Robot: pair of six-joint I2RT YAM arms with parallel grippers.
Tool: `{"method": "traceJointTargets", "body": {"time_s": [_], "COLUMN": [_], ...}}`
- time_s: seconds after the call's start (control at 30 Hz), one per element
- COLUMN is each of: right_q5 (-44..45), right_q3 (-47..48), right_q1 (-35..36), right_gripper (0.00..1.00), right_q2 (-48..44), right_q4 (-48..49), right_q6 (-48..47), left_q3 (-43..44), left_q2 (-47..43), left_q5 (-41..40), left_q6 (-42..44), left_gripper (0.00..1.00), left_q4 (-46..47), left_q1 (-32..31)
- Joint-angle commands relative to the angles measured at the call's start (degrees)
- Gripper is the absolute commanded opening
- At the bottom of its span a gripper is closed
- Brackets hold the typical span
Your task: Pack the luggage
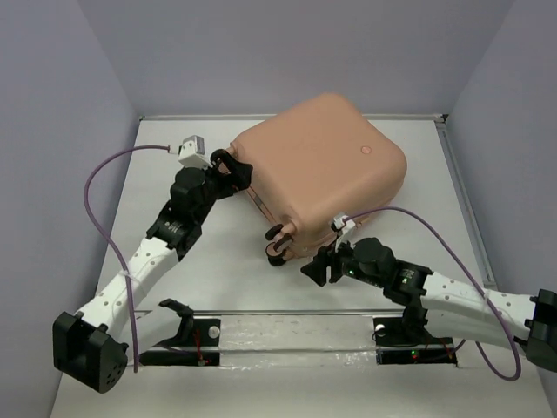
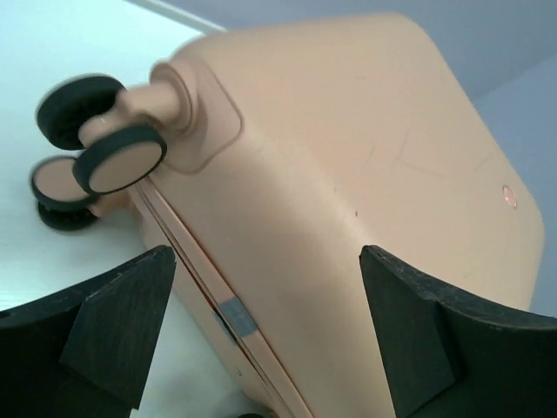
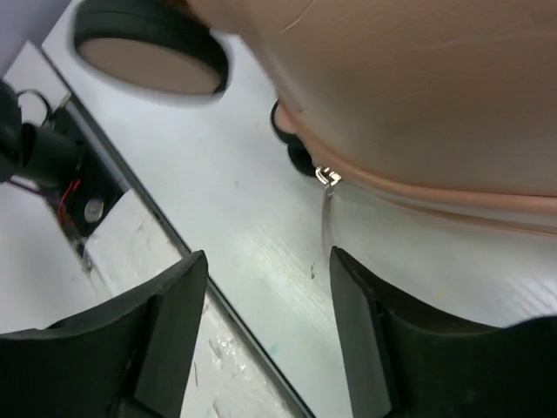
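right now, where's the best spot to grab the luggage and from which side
Probably the caster wheel at its near corner, from the near side with the right pincer: the luggage lies flat and closed, its rounded shell too broad to span, while the wheel sticks out.

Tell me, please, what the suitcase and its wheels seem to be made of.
The suitcase looks like moulded hard plastic with a matte peach-pink finish: smooth rounded corners and faint scratches. Its wheels seem to have peach plastic hubs and dull black tyres, probably rubber.
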Motion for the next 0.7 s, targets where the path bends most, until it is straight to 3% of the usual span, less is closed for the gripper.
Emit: {"method": "traceJointTargets", "body": {"time_s": [0.0,0.13,0.2,0.37,0.67], "right_q5": [-5.1,-3.0,-0.4,3.6,5.5], "right_q3": [2.2,1.3,0.5,-1.5,-3.6], "right_q1": [0.0,0.0,0.0,-0.5,-1.1], "right_gripper": [0.71,0.75,0.74,0.72,0.71], "right_q2": [-0.8,-5.0,-7.1,-12.4,-13.5], "right_q4": [-2.3,-4.2,-4.5,-7.2,-7.4], "right_q6": [-0.9,-1.1,-1.1,-0.6,0.0], "left_q3": [8.8,13.9,15.8,15.0,16.2], "left_q2": [-0.6,2.5,5.4,8.8,13.5], "left_q5": [-4.4,1.9,1.4,-0.8,14.5], "left_q6": [10.1,17.6,22.3,26.8,33.9], "left_gripper": [0.99,0.92,0.91,0.87,0.88], "left_q4": [-17.7,-24.5,-27.2,-22.8,-11.4], "left_q1": [2.5,11.9,15.2,15.9,16.5]}}
